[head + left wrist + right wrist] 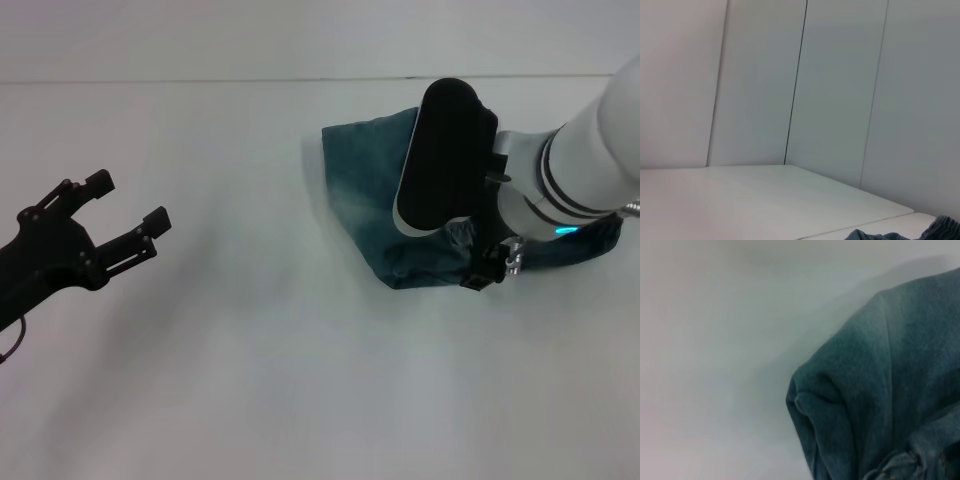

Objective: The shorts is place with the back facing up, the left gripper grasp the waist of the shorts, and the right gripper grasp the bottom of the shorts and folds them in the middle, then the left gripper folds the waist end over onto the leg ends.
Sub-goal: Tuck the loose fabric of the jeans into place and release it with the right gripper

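Observation:
The teal denim shorts (362, 172) lie bunched and folded on the white table, right of centre in the head view. My right gripper (494, 263) is low over them, its black wrist and white forearm covering their middle. The right wrist view shows a rounded fold of the shorts (875, 390) close up. My left gripper (128, 201) hovers open and holding nothing at the far left, well away from the cloth. A small edge of the shorts (940, 228) shows in the left wrist view.
The white table (250, 350) stretches wide to the left of and in front of the shorts. A pale panelled wall (840, 90) rises behind the table's far edge.

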You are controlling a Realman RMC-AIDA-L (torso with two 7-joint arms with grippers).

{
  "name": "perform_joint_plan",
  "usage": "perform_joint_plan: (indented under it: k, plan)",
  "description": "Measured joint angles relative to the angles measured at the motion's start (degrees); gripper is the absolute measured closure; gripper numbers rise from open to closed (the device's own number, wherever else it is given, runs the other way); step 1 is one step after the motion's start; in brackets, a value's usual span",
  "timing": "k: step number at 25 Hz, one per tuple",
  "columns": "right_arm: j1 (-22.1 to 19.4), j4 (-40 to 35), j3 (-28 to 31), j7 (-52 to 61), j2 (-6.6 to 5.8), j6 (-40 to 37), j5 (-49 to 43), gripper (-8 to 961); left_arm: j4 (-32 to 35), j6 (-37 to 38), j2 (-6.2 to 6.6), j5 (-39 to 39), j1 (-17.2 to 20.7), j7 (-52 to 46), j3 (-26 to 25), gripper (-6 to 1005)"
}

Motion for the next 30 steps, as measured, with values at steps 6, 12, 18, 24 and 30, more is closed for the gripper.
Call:
perform_joint_plan:
  k: [6, 12, 18, 24, 30]
  plan:
    - [0.1, 2.4, -1.1, 2.5, -0.16, 2.9, -0.1, 200, -0.1, 0.0, 0.0, 0.0, 0.1, 0.0, -0.1, 66]
    - [0.1, 4.1, -2.6, 4.5, -0.38, 5.2, -0.2, 270, -0.1, 0.0, 0.0, 0.0, 0.0, -0.1, -0.4, 66]
    - [-0.1, 3.9, -2.2, 4.5, -0.53, 5.7, -0.2, 466, -0.1, 0.0, 0.0, 0.0, -0.3, -0.1, -0.4, 66]
    - [-0.5, 2.1, -0.5, 4.3, -0.65, 5.6, -0.3, 811, -0.1, 0.0, 0.0, 0.1, -0.3, 0.5, -0.5, 66]
    - [-0.8, -1.5, 5.5, 1.1, -0.73, 3.6, -0.2, 835, 0.0, 1.5, 0.19, 2.9, -0.2, 2.5, -0.6, 66]
